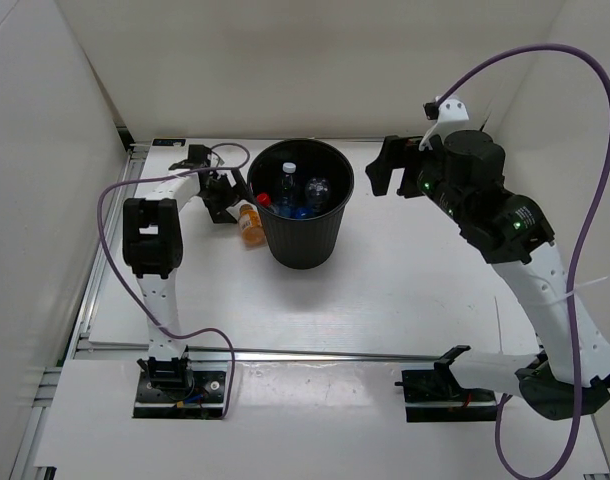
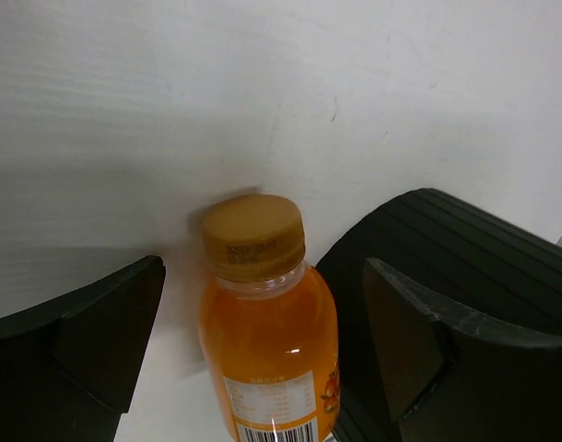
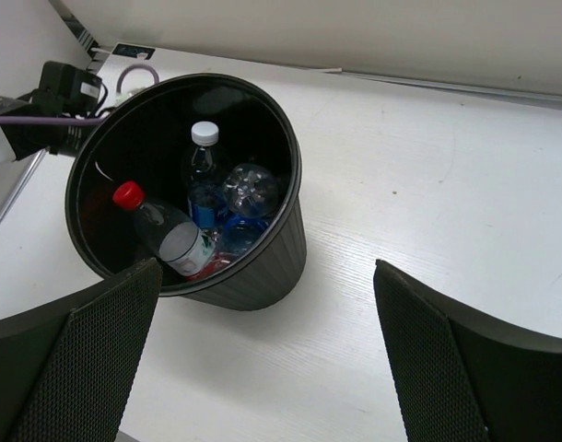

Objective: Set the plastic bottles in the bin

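A short orange bottle (image 1: 251,222) with a tan cap rests on the table against the left wall of the black bin (image 1: 305,240). My left gripper (image 1: 223,195) is open around it. In the left wrist view the orange bottle (image 2: 267,341) sits between the spread fingers (image 2: 87,350) without touching either, and the bin (image 2: 465,239) is just to its right. Inside the bin (image 3: 253,276) lie a red-capped bottle (image 3: 166,235), a white-capped blue-labelled bottle (image 3: 204,166) and a clear crumpled one (image 3: 251,189). My right gripper (image 1: 385,168) hangs open and empty to the right of the bin, above table level.
White walls enclose the table on the left, back and right. A purple cable (image 1: 115,195) loops beside the left arm and another arcs over the right arm (image 1: 525,230). A metal rail (image 1: 95,290) runs along the left edge of the table.
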{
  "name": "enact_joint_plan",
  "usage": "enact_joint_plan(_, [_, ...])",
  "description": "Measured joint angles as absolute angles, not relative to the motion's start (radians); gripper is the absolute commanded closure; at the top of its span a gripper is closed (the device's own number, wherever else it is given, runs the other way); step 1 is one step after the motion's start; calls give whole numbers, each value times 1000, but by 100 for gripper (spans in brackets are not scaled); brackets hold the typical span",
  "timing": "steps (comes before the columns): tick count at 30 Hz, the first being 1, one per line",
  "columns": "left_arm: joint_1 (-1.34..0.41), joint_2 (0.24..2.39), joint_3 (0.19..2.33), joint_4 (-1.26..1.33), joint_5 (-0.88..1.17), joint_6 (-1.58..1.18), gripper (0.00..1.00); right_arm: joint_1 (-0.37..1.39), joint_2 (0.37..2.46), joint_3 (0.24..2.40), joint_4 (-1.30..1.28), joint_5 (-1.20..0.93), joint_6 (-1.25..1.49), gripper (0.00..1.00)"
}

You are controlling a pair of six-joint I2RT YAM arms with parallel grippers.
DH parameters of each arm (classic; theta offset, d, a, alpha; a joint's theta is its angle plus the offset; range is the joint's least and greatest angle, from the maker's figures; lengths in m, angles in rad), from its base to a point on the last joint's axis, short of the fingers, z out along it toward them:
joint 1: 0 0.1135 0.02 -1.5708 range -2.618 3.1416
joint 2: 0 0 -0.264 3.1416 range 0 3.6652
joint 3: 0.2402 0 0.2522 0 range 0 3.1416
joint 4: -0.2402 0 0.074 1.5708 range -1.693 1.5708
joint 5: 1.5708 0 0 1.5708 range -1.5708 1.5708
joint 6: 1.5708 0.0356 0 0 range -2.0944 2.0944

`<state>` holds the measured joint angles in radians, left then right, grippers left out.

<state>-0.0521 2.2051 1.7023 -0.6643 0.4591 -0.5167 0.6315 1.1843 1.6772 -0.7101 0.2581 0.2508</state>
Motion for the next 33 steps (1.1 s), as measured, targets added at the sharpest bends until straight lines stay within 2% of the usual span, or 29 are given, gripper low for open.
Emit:
enact_joint_plan(4, [-68, 2214, 1689, -664, 496, -515, 3, 617, 1171, 1662, -710, 258, 251, 1])
enact_joint_plan(10, [-78, 2218, 1660, -648, 548, -513, 23, 608, 1137, 1637, -713, 259, 251, 1])
enact_joint_plan(11, [-78, 2218, 1655, -647, 556, -516, 23, 608, 1132, 1634, -712, 259, 251, 1])
enact_joint_plan(12, [-77, 2218, 1646, -644, 565, -517, 27, 607, 1127, 1631, -713, 259, 251, 1])
enact_joint_plan(13, [-77, 2218, 1641, -644, 572, -516, 39, 606, 1122, 1627, -712, 260, 251, 1])
enact_joint_plan(15, [-77, 2218, 1629, -641, 584, -521, 51, 604, 1115, 1620, -717, 260, 251, 1])
enact_joint_plan(20, [-77, 2216, 1621, -641, 596, -522, 58, 604, 1114, 1619, -717, 260, 251, 1])
enact_joint_plan(26, [-78, 2199, 1608, -648, 579, -519, 75, 604, 1114, 1619, -717, 260, 255, 1])
enact_joint_plan(28, [-74, 2180, 1597, -659, 542, -515, 84, 604, 1114, 1619, -717, 260, 258, 1])
enact_joint_plan(30, [-65, 2158, 1593, -689, 496, -512, 88, 604, 1114, 1619, -717, 259, 262, 1])
enact_joint_plan(33, [-27, 2106, 1592, -725, 425, -513, 90, 604, 1112, 1619, -717, 258, 274, 1])
